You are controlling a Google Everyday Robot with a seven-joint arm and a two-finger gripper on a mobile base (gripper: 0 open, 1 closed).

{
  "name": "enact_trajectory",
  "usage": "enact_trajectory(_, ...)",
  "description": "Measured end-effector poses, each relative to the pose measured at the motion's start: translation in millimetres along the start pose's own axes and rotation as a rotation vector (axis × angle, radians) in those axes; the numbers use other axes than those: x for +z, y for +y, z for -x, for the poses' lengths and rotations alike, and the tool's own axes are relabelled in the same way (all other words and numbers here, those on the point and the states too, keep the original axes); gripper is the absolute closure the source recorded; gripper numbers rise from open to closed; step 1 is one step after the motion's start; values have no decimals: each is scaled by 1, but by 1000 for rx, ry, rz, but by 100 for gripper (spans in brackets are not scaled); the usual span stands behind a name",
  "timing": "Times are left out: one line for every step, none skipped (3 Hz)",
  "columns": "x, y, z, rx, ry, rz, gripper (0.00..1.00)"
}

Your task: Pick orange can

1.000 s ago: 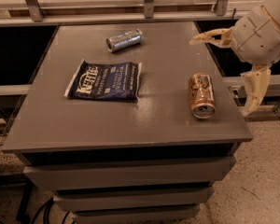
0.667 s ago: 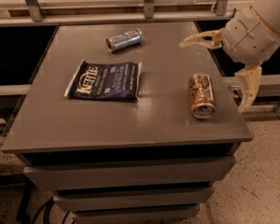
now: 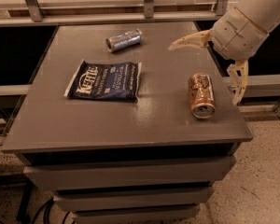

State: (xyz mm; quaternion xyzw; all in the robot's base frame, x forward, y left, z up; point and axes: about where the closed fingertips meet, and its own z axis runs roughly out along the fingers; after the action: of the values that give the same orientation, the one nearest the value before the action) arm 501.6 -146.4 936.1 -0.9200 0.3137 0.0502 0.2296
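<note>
end effector (image 3: pixel 203 74) spread wide over the desk's (image 3: pixel 130 120) right side, holding nothing. orange can (image 3: pixel 201 95) lies on its side just beside it.

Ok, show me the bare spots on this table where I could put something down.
The table is bare along its near edge, in front of the chip bag; between the bag and the orange can; and in the far left corner, beside the silver-blue can. The right side is crowded: the open gripper hangs right by the orange can.
</note>
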Motion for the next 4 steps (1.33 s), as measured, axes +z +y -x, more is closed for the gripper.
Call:
enact_trajectory(9, -2, -7, -75, -10, 8, 0)
enact_trajectory(18, -1, -12, -133, 7, 11, 0)
enact_trajectory(29, 2, -16, -172, 40, 18, 0)
enact_trajectory(39, 5, -21, -200, 72, 31, 0)
